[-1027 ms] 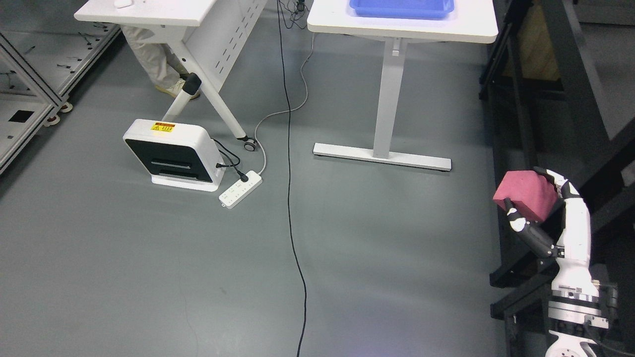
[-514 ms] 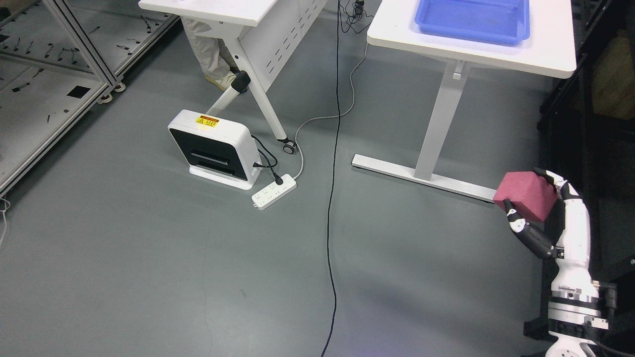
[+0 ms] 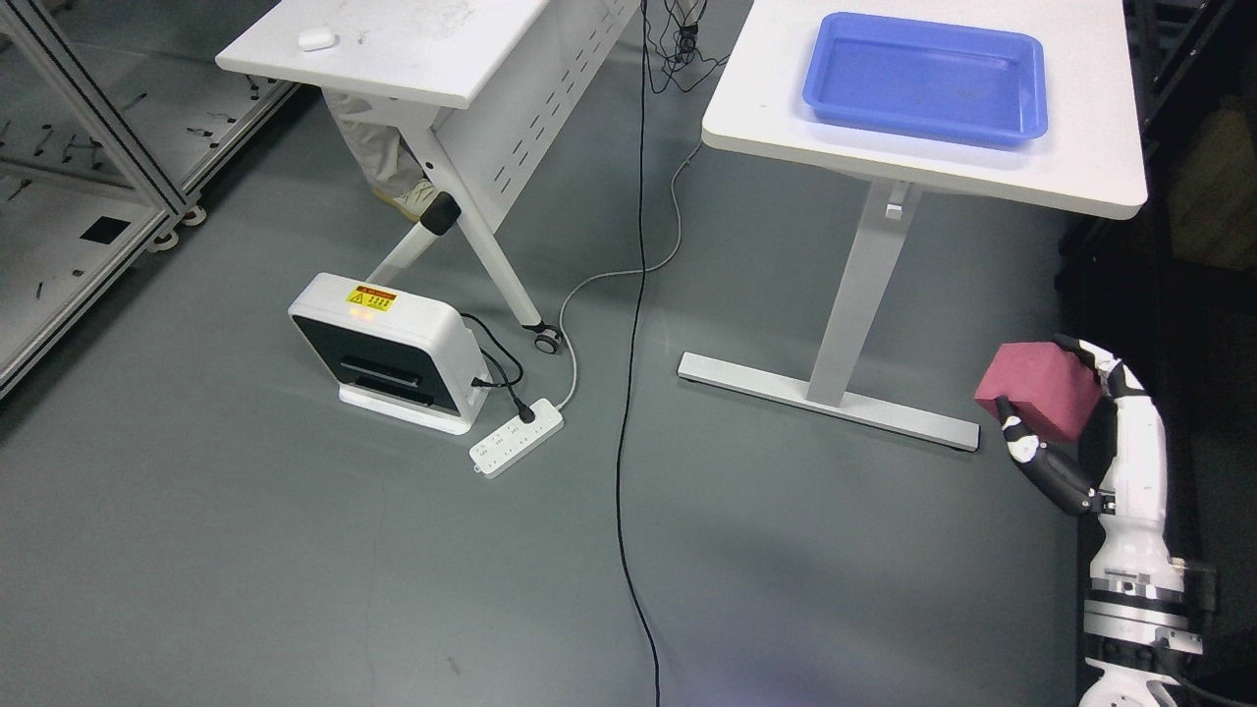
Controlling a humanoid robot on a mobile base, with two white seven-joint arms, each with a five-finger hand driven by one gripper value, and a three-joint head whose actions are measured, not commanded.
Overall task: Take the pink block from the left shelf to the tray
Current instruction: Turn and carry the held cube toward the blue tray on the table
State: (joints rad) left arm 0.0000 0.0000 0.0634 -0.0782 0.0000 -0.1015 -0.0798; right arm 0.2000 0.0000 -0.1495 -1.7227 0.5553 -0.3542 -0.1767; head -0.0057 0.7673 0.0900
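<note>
The dark-pink foam cube block (image 3: 1039, 388) is gripped in the closed right hand (image 3: 1056, 412), low right; the shallow blue plastic tray (image 3: 924, 77) on the white table (image 3: 776, 137) lies well apart, up-left.

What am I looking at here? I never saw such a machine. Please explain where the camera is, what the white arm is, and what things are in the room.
The picture comes from a camera on a humanoid robot's head, looking down at the floor ahead. The white and black arm at the lower right is the robot's own right arm. Its right hand has fingers, and they grip a pink block, held in the air. The left arm is not in view.

Ahead stands a white table with an empty blue tray on it; the block should go there. To the left is a second table with a small white thing on top, and a person's leg behind it. On the floor are a white box-like device, a power strip and a long black cable. A metal rack shows at the far left.
</note>
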